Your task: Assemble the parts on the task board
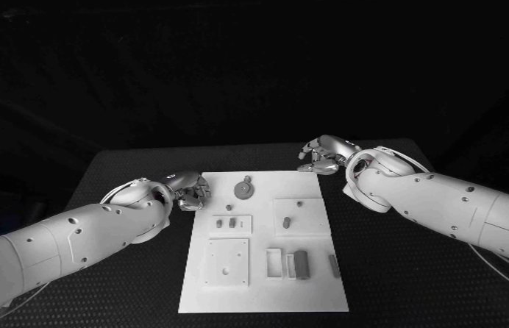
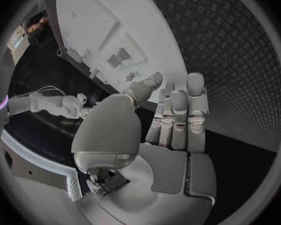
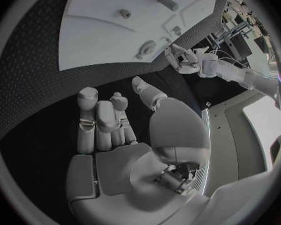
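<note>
The white task board lies in the middle of the table. On it are a grey pear-shaped part at the far end, two short pegs on a small raised plate, and a grey cylinder beside slots near the front. My left hand is at the board's left edge, fingers straight and together, holding nothing. My right hand is just off the board's far right corner, its fingers loosely apart and empty. The board lies beyond those fingers.
A square raised plate sits at the board's front left and another at mid right. A thin grey rod lies near the right edge. Black textured table surrounds the board.
</note>
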`<action>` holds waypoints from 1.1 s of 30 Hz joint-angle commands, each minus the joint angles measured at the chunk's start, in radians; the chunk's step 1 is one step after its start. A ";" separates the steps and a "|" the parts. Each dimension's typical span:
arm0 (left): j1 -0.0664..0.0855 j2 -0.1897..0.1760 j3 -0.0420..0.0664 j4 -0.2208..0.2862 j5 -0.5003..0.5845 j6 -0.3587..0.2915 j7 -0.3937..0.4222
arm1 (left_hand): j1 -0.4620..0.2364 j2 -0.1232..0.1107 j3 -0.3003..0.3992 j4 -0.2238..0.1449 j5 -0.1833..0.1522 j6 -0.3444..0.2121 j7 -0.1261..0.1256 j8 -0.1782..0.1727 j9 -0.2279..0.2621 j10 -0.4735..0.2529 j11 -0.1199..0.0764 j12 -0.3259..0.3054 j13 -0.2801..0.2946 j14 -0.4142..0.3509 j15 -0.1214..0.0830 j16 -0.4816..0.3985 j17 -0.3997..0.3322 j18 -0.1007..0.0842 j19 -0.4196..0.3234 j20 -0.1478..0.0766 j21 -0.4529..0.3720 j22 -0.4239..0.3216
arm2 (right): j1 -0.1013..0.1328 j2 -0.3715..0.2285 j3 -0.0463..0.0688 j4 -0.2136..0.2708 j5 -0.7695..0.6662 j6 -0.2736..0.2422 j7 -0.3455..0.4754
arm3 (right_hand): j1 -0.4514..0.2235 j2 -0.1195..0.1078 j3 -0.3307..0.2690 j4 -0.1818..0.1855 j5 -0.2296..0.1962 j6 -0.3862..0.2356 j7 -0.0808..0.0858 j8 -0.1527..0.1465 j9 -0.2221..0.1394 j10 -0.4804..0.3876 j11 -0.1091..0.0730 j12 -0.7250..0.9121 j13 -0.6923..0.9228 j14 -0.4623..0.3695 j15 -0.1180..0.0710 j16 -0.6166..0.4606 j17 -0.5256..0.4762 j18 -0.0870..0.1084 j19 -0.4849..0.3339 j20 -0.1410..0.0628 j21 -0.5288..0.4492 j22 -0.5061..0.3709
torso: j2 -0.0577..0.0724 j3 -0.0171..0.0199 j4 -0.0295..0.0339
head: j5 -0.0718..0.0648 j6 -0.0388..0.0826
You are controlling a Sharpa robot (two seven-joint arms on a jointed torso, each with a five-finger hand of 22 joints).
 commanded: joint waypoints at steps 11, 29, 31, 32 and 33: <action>0.054 -0.098 0.015 0.083 0.503 -0.019 0.118 | -0.086 0.006 -0.016 0.020 0.003 0.001 0.001 0.017 0.010 -0.053 0.032 0.021 0.009 -0.191 0.039 -0.245 -0.105 0.037 -0.220 0.051 -0.200 -0.097 | -0.014 -0.063 -0.027 0.085 -0.158 0.099 0.086 | 0.043 0.013 0.028 -0.079 0.001 -0.007 0.025 -0.004 0.009 -0.041 0.026 -0.537 -0.418 -0.031 0.023 -0.046 -0.059 0.087 -0.035 0.020 -0.045 0.013 | -0.001 0.0014 0.0006 | -0.006 -0.001; 0.058 -0.140 0.015 0.158 0.609 0.008 0.159 | -0.100 0.026 -0.028 0.006 0.004 -0.009 0.001 0.029 0.020 -0.086 0.052 0.017 -0.019 -0.233 0.097 -0.487 -0.156 0.005 -0.299 0.093 -0.336 -0.242 | -0.015 -0.072 -0.085 0.124 -0.382 0.155 0.032 | 0.062 0.019 0.030 -0.091 0.002 0.031 0.028 0.031 0.008 0.051 0.045 -0.820 -0.618 -0.019 0.040 -0.051 -0.109 0.087 -0.023 0.028 -0.070 0.013 | 0.001 -0.0014 -0.0023 | -0.013 0.003; 0.058 -0.140 0.015 0.161 0.609 0.008 0.160 | -0.100 0.026 -0.028 0.006 0.004 -0.009 0.001 0.029 0.020 -0.086 0.052 0.017 -0.020 -0.232 0.098 -0.489 -0.156 0.005 -0.299 0.094 -0.336 -0.243 | -0.017 -0.064 -0.094 0.116 -0.390 0.157 0.031 | 0.062 0.021 0.030 -0.092 0.002 0.034 0.027 0.033 0.008 0.050 0.047 -0.835 -0.627 -0.020 0.042 -0.055 -0.114 0.087 -0.024 0.028 -0.075 0.012 | 0.001 -0.0017 -0.0020 | -0.014 0.001; 0.058 -0.140 0.015 0.161 0.609 0.008 0.160 | -0.100 0.026 -0.028 0.006 0.004 -0.009 0.001 0.029 0.020 -0.086 0.052 0.017 -0.020 -0.232 0.098 -0.490 -0.155 0.005 -0.299 0.094 -0.336 -0.244 | -0.020 -0.060 -0.097 0.111 -0.392 0.161 0.032 | 0.062 0.022 0.030 -0.092 0.002 0.038 0.026 0.035 0.008 0.041 0.051 -0.849 -0.634 -0.020 0.046 -0.058 -0.117 0.087 -0.024 0.029 -0.078 0.011 | 0.001 -0.0020 -0.0021 | -0.015 0.001; 0.058 -0.140 0.015 0.161 0.609 0.008 0.160 | -0.100 0.026 -0.029 0.006 0.004 -0.009 0.001 0.029 0.020 -0.086 0.052 0.017 -0.020 -0.232 0.098 -0.490 -0.155 0.005 -0.299 0.094 -0.336 -0.244 | -0.024 -0.057 -0.098 0.107 -0.392 0.165 0.034 | 0.062 0.023 0.031 -0.092 0.002 0.041 0.025 0.036 0.008 0.035 0.055 -0.859 -0.640 -0.021 0.049 -0.061 -0.119 0.087 -0.025 0.029 -0.081 0.010 | 0.001 -0.0017 -0.0013 | -0.015 0.001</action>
